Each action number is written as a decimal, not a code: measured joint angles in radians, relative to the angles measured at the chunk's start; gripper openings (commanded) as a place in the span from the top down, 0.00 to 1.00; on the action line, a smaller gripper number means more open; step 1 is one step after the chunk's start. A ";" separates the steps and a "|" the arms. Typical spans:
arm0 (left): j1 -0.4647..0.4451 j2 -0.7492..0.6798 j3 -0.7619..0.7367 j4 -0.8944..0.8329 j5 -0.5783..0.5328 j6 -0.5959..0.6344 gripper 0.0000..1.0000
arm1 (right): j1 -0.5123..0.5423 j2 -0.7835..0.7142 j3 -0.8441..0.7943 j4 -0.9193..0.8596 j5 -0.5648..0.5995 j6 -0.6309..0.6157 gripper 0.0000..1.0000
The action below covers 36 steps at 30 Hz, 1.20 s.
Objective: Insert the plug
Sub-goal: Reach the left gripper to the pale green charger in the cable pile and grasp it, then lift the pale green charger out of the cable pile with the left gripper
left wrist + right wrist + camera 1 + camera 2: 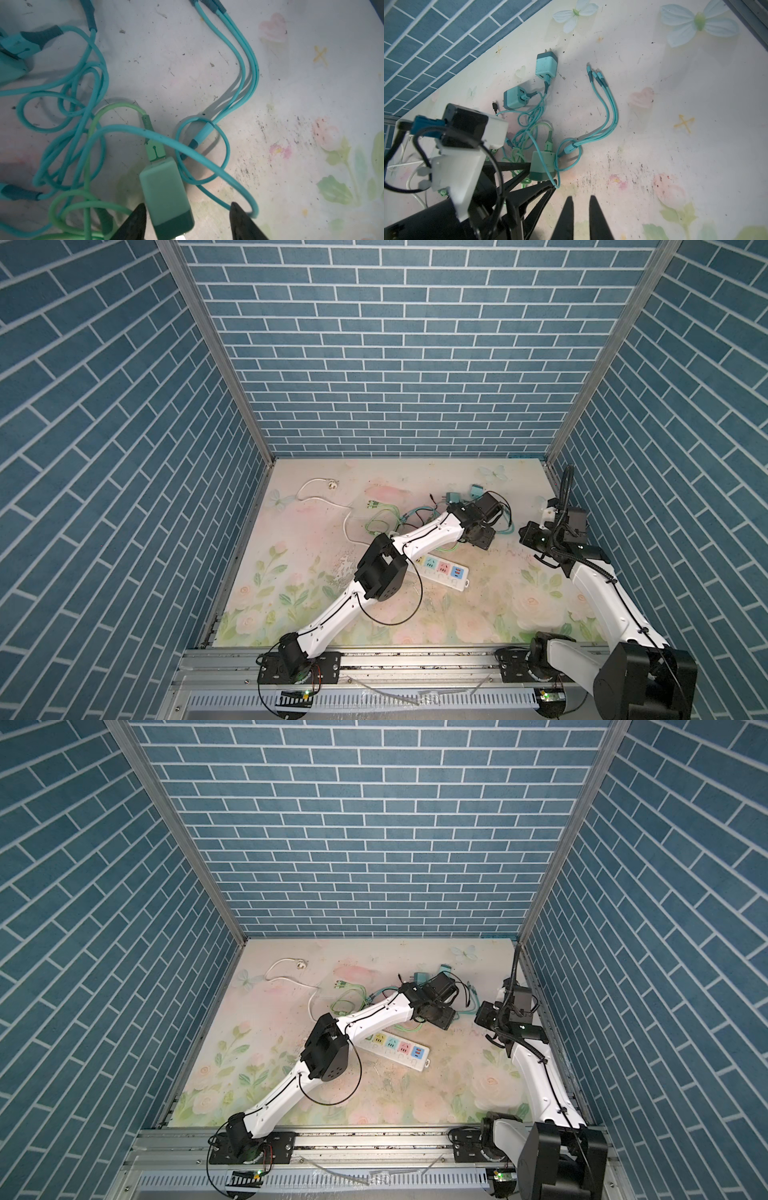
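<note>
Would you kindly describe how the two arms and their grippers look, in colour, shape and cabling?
Both arms have white link shells and black joint housings. The left arm carries a thin black cable in loose loops; the right arm a black ribbed conduit. The left gripper and right gripper have black fingers tapering to points.
</note>
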 measured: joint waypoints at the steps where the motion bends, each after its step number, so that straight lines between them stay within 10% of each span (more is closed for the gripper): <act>1: 0.001 0.001 0.000 0.000 0.000 -0.002 0.39 | 0.000 0.000 -0.001 0.002 -0.001 0.000 0.84; 36: 0.027 0.062 0.026 0.041 -0.002 -0.024 0.57 | -0.002 -0.021 -0.020 0.018 -0.048 0.000 0.84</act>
